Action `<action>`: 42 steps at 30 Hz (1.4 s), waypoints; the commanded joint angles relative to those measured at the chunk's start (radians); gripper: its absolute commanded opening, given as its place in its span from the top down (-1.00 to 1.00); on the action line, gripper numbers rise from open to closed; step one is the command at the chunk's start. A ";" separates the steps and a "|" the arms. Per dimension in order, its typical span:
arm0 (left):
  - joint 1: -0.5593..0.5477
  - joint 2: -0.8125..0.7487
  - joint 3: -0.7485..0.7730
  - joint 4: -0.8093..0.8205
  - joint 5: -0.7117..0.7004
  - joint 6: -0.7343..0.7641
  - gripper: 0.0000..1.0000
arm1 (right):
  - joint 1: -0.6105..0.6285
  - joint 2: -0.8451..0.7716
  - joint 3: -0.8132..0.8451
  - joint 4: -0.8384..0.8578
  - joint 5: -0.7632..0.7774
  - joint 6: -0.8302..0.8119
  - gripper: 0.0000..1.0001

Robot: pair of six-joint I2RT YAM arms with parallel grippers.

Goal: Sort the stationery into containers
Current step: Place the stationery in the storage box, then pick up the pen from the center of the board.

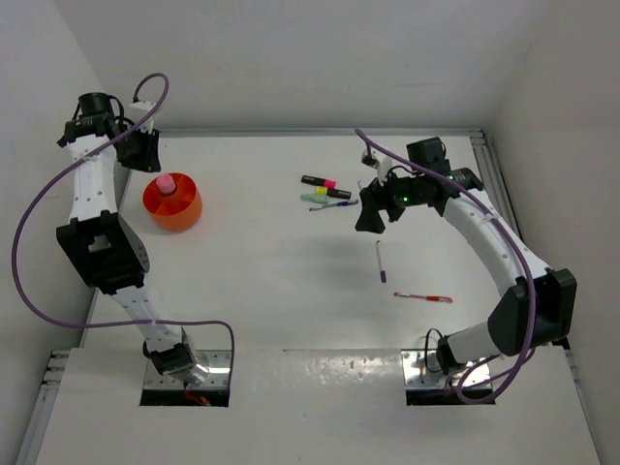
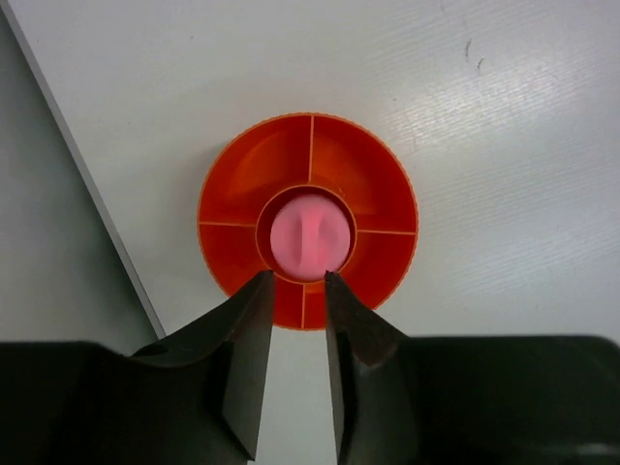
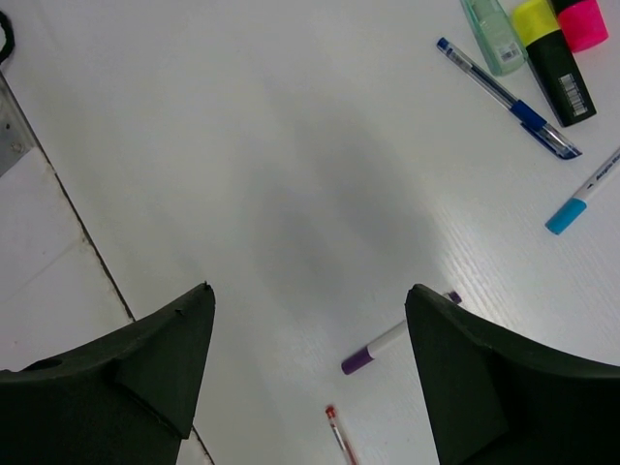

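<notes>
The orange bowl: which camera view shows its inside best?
The left wrist view. It looks straight down into the orange bowl, so its dividers and the pink item in the centre are clear. The top external view shows the bowl small and from the side. The right wrist view does not show it.

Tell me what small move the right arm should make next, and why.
Probably lower the right claw onto the thin white pen with a purple tip. The claw hangs open and empty above the table, and in its wrist view that pen lies alone just by its fingers, not yet in the round orange plastic bowl.
</notes>
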 commanded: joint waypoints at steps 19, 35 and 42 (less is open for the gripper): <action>-0.077 -0.242 0.008 -0.038 0.268 0.072 -0.43 | -0.080 -0.186 -0.362 -0.272 0.337 -0.548 0.33; -0.175 -0.451 -0.259 0.024 0.308 0.037 -0.44 | -0.088 -0.085 -0.579 0.036 0.413 -0.550 0.32; -0.183 -0.444 -0.273 0.040 0.316 0.024 -0.45 | -0.097 -0.078 -0.597 0.009 0.391 -0.576 0.24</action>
